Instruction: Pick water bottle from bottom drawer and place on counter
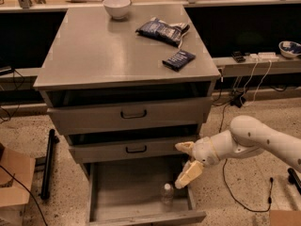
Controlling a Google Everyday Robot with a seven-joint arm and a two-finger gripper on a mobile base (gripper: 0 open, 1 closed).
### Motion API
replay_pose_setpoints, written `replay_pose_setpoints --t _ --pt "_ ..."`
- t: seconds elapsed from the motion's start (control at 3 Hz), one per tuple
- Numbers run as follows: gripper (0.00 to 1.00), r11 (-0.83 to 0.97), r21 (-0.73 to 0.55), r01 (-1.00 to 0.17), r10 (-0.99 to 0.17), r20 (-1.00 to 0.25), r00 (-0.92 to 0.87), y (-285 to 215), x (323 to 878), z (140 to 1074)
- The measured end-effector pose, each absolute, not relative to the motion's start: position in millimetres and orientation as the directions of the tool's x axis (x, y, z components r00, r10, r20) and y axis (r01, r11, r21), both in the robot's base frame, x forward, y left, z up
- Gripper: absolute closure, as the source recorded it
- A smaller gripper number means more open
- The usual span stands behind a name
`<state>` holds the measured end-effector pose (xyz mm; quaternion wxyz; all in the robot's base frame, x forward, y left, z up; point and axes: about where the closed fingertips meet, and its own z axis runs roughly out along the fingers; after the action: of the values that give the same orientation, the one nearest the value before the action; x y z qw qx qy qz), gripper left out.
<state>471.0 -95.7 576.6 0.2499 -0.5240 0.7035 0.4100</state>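
Note:
The water bottle (167, 196), clear with a white cap, stands upright on the floor of the open bottom drawer (122, 199), near its right front. My gripper (185, 165) hangs above the drawer's right side, just up and right of the bottle, apart from it. Its two tan fingers (189, 174) are spread wide with nothing between them. The white arm reaches in from the right. The counter (108, 51) is the grey metal top of the cabinet.
On the counter sit a white bowl (116, 6) at the back, a dark blue snack bag (161, 31) and a small dark packet (178, 60). Two closed drawers with black handles (133, 114) are above the open one. A cardboard box (14, 182) stands at the left; cables lie at the right.

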Motion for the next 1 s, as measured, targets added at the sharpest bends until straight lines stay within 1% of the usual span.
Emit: replay_pose_setpoints --t 0.67,1.0 --pt "0.00 0.103 0.345 -0.933 -0.483 -0.802 -0.350 -100 487 531" --pt "0.00 0.113 0.413 -0.904 -0.446 -0.792 -0.417 -111 490 506"
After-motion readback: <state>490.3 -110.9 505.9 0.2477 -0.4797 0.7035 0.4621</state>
